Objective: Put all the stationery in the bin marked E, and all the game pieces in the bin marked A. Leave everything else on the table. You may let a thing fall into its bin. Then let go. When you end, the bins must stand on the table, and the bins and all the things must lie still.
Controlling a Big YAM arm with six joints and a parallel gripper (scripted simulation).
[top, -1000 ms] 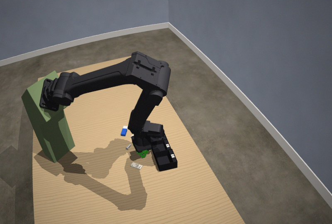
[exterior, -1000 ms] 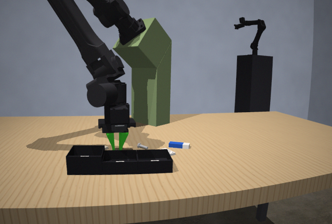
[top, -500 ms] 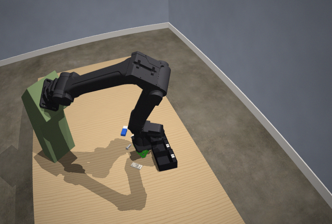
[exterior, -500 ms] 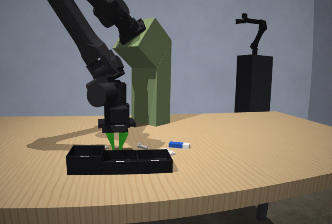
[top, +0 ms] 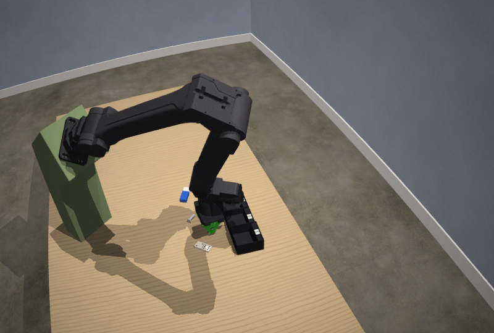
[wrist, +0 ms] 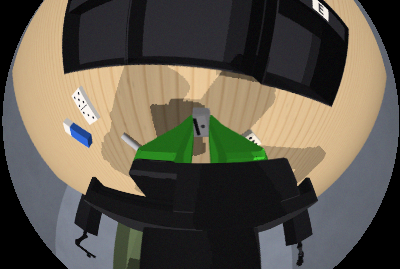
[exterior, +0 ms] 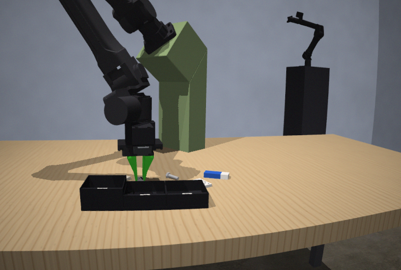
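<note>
My gripper (wrist: 201, 120) has green fingers and is shut on a small grey metal pencil sharpener, low at the table just behind the bins. It also shows in the exterior and top views (exterior: 139, 178) (top: 211, 227). Three joined black bins stand in a row: A (wrist: 100, 29), K (wrist: 200, 13) and E (wrist: 303, 46); all three look empty. A white domino (wrist: 86, 103) (top: 202, 246) and a blue-and-white eraser (wrist: 76, 131) (exterior: 216, 174) lie on the table. Another small white piece (wrist: 252, 135) peeks out beside a finger, partly hidden.
A grey bolt (exterior: 172, 175) (top: 191, 217) lies on the table near the gripper. The green arm pedestal (exterior: 181, 92) stands behind. A black column with a small arm (exterior: 306, 98) stands at the far table edge.
</note>
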